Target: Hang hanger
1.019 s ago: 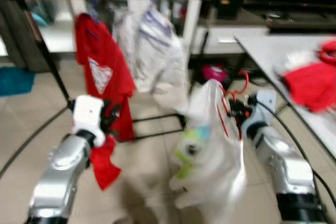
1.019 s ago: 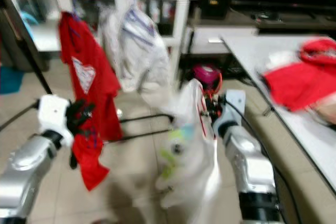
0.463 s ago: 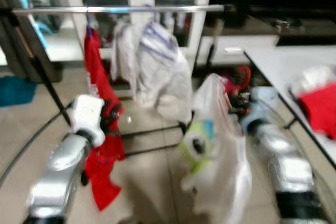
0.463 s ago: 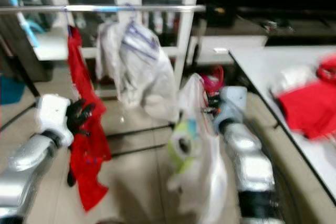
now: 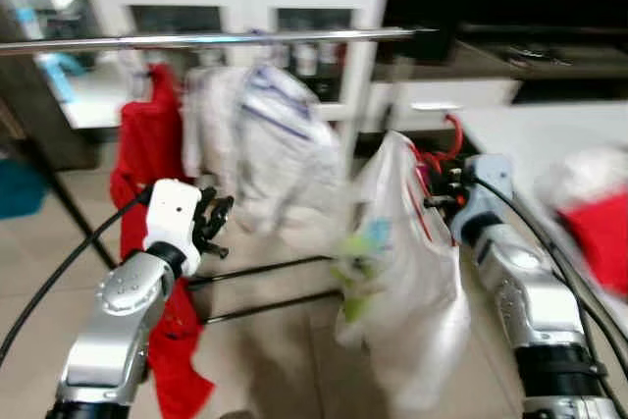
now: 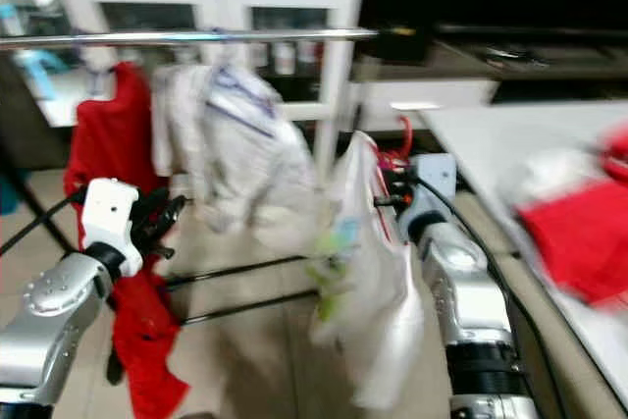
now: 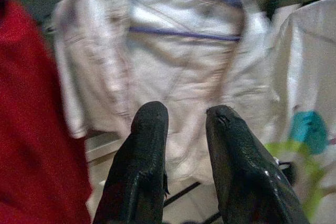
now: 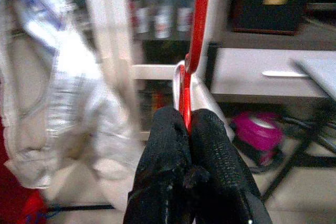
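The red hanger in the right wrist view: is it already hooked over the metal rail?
No, the red hanger is pinched between the shut fingers of the right pincer, with its hook free in the air.

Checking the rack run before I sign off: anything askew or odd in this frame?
Nothing damaged. The red garment on the rail trails low toward the floor. The right gripper is shut on the red hanger carrying the white shirt, not yet hung. The left gripper is open.
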You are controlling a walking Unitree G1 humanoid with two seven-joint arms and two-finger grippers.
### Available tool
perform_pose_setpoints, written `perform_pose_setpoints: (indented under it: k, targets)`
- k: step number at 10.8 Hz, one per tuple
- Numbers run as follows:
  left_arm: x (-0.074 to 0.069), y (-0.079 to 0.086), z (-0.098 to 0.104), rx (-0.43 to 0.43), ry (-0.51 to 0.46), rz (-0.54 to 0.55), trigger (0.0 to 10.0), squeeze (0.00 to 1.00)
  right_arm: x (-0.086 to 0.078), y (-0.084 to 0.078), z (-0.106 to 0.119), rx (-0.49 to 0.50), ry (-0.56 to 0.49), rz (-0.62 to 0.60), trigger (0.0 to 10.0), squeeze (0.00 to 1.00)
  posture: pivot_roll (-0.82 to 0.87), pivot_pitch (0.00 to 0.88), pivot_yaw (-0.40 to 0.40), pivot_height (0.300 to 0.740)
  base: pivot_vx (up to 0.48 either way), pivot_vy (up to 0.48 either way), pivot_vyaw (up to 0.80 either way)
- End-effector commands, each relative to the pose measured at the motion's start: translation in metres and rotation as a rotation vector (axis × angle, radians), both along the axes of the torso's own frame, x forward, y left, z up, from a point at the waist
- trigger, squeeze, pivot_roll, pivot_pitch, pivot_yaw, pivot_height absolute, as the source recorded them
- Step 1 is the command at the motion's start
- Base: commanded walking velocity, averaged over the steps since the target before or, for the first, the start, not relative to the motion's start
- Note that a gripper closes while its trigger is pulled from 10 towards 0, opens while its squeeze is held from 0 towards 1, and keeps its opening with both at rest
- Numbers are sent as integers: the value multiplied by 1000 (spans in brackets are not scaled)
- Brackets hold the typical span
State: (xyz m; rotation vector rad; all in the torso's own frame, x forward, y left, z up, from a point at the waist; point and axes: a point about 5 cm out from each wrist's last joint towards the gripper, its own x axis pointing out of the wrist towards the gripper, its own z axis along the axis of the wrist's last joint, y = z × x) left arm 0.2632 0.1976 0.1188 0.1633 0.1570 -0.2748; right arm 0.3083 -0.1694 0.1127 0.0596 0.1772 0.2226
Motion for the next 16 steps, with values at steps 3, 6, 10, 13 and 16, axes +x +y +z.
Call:
perform_pose_setpoints:
  k: [3,6,10,13,16]
  targets:
    - [2,-4,2,10,-4,-28,10000,0,4,2,12,-34,-64,51,10000,0,-7,0,-64,740,415,0,0]
    - [-7,-9,1,12,11,-153,10000,0,-36,20,16,4,-77,536,10000,0,-2,0,-66,740,411,0,0]
    - [-17,-12,18,-32,-1,-304,10000,0,-24,-2,37,-2,-164,396,10000,0,-8,0,-66,740,185,0,0]
    - [-26,-22,41,-108,-4,-496,10000,0,-13,2,58,104,-246,343,10000,0,1,0,-76,740,0,0,0]
    - [-11,-25,56,-55,-6,-515,10000,0,18,12,56,24,-169,286,10000,0,-1,0,-64,740,0,0,0]
